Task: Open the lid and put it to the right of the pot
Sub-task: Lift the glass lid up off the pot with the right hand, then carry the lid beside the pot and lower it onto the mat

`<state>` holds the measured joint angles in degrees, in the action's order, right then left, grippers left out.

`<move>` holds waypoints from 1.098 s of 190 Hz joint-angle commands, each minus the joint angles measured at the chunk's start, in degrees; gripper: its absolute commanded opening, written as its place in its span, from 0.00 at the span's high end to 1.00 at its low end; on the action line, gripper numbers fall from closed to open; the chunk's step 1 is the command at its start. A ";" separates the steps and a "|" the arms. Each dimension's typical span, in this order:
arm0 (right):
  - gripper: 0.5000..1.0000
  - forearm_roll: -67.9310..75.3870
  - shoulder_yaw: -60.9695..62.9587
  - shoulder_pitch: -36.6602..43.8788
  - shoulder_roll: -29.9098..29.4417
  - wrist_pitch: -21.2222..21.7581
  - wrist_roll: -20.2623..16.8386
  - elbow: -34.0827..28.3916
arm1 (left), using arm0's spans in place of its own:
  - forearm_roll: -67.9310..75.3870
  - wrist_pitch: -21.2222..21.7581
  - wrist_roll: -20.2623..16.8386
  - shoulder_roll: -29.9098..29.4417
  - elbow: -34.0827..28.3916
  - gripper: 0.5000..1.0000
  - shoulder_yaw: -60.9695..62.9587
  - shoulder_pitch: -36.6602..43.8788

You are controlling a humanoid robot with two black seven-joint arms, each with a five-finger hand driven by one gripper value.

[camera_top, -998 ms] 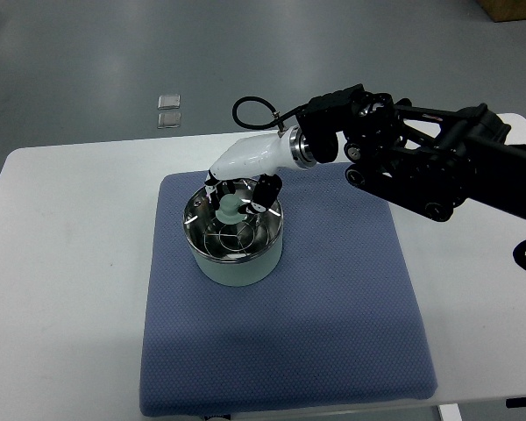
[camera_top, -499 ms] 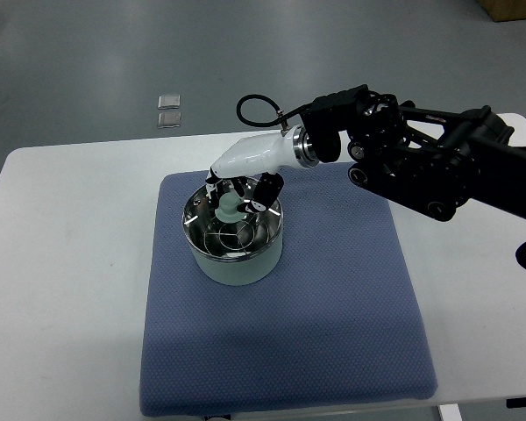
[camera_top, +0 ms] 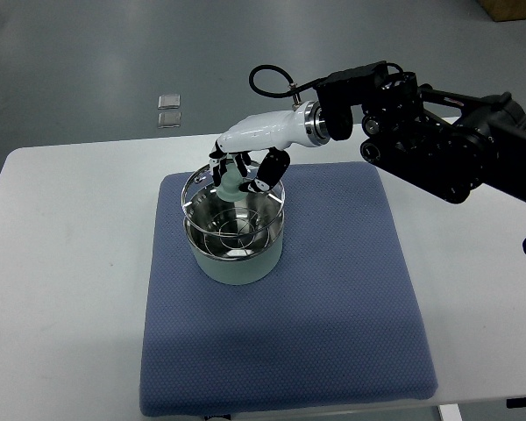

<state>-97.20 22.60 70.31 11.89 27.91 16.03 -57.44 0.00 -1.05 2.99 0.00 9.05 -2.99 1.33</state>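
Grey floor behind, white desk (camera_top: 70, 263) and blue mat (camera_top: 333, 307) below, and the right hand (camera_top: 245, 171) grips the knob of the glass lid (camera_top: 197, 184), lifted clear above the pot (camera_top: 237, 259), so only setting it down to the right remains.

White rectangular table (camera_top: 61, 263) with rounded corners on a grey, smooth floor (camera_top: 114, 53) — even overhead light. Two small silvery square plates (camera_top: 168, 110) lie on the floor — just beyond the table's far edge.
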 commanded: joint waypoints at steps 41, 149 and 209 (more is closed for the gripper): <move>1.00 2.10 0.61 0.71 7.54 1.36 1.02 -0.13 | 0.00 0.00 0.00 0.00 0.00 0.00 0.00 0.08; 1.00 2.10 -0.71 -8.87 18.52 -2.16 4.80 -0.04 | 0.00 0.00 0.00 0.00 0.00 0.00 0.00 0.08; 0.70 2.28 -1.85 -15.20 16.06 -5.32 4.80 -0.30 | 0.00 0.00 0.00 0.00 0.00 0.00 0.00 -0.01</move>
<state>-95.10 21.09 56.41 28.88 23.79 20.91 -57.71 0.00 -1.05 2.99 0.00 9.05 -2.99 1.32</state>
